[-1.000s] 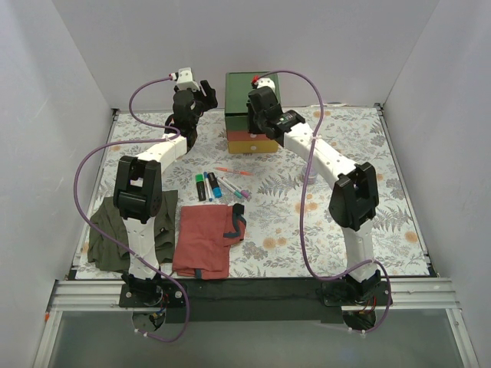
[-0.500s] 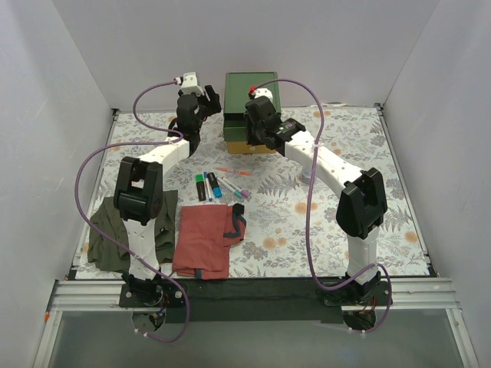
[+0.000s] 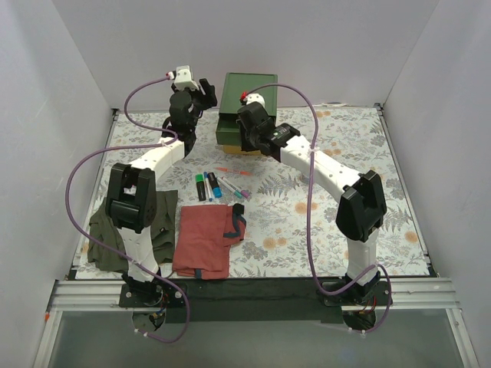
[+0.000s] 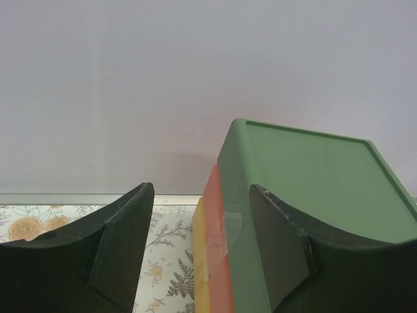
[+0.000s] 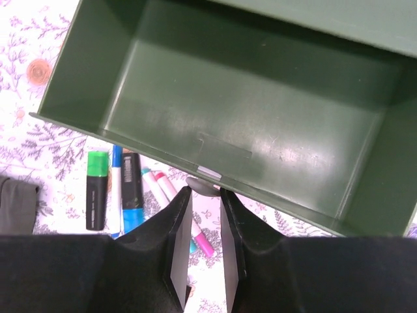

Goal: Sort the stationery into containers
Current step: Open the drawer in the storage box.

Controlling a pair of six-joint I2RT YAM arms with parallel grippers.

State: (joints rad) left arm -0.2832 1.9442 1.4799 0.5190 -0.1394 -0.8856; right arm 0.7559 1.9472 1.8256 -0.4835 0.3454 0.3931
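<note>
Working on the opening step: readying a container before moving any stationery. Holding the left end effector point(image 4: 200, 190) raised at the left of the green chest point(image 4: 313, 176), fingers spread wide, gripping nothing and not visibly touching the chest's side. Leaving the stationery loose on the floral surface point(image 3: 399, 192) just in front of the chest: green-capped black marker point(image 5: 96, 189) and blue marker point(image 5: 132, 186) side by side, pink pens point(image 5: 163, 189) next to them, orange pen point(image 3: 229, 169) nearer the chest. Pinching, with the right end effector point(image 5: 203, 199) narrowed almost closed, the small knob point(image 5: 202, 186) at the front of the top green drawer point(image 5: 247, 111), drawn out above the red-orange drawer point(image 4: 215, 248) and yellow drawer point(image 4: 199, 267) and showing a bare interior. Judging the next move: letting go of the knob, backing off without nudging the drawer shut, then reaching down for one marker, probably the one nearest the fingers. Lining up across its barrel rather than along it, and avoiding dragging the neighbours lying almost against it.
</note>
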